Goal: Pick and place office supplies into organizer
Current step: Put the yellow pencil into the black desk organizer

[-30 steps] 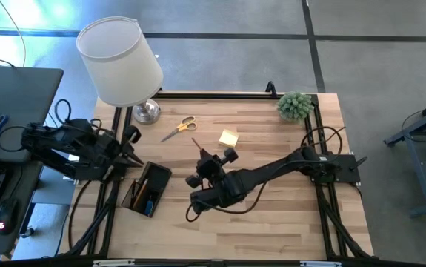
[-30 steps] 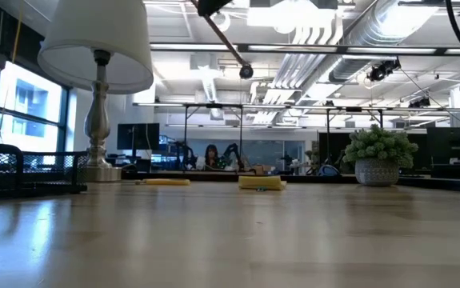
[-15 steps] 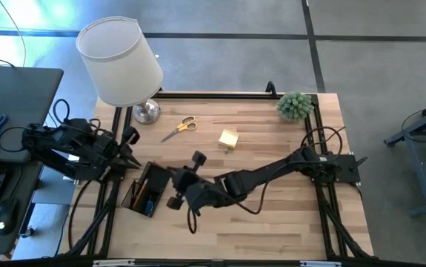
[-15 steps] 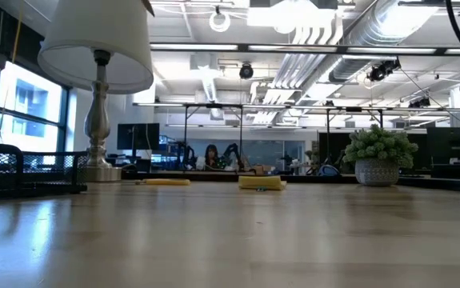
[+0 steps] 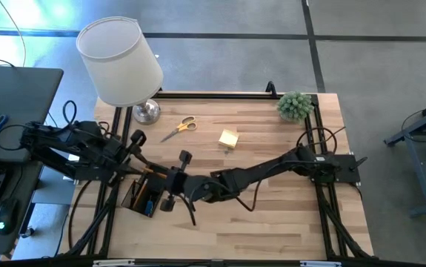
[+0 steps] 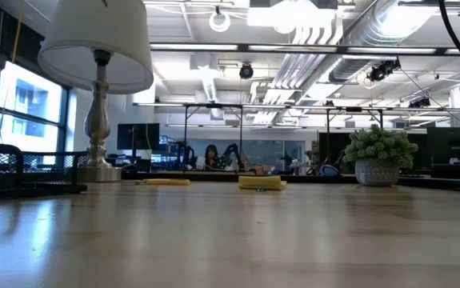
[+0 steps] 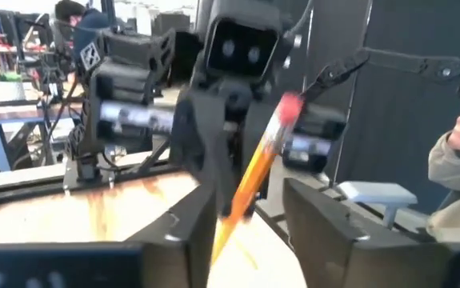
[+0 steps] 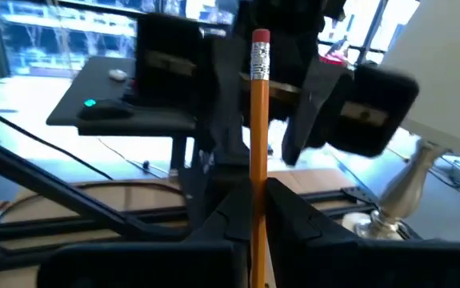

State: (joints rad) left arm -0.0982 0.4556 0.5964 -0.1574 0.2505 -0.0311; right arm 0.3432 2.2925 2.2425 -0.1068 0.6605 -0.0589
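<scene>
Since a second ago my right arm has swung from mid-counter over toward the left edge, carrying the pencil point(image 8: 258, 152) with it, and the right gripper point(image 5: 170, 178) now sits just beside the organizer point(image 5: 147, 188), facing the left gripper point(image 5: 140, 159). The right fingers point(image 8: 302, 220) are pinched tight on the pencil's lower shaft, eraser end up. My left fingers point(image 7: 330, 216) are parted to a moderate gap, with the pencil standing between them and the other arm; whether they touch it I cannot tell.

As for handling, I judge the pencil light, stiff and slim, with a smooth painted barrel that could pivot or slip in a narrow pinch. A hold near mid-shaft, across the barrel, looks safest to me; the tip is the fragile end.

It looks like an ordinary yellow-orange wooden pencil with a metal ferrule and pink eraser. The organizer is a black mesh tray, some pens or pencils already lying in it. Yellow-handled scissors point(image 5: 179, 127) and a sticky-note pad point(image 5: 228, 138) wait farther back on the counter point(image 5: 272, 215).
</scene>
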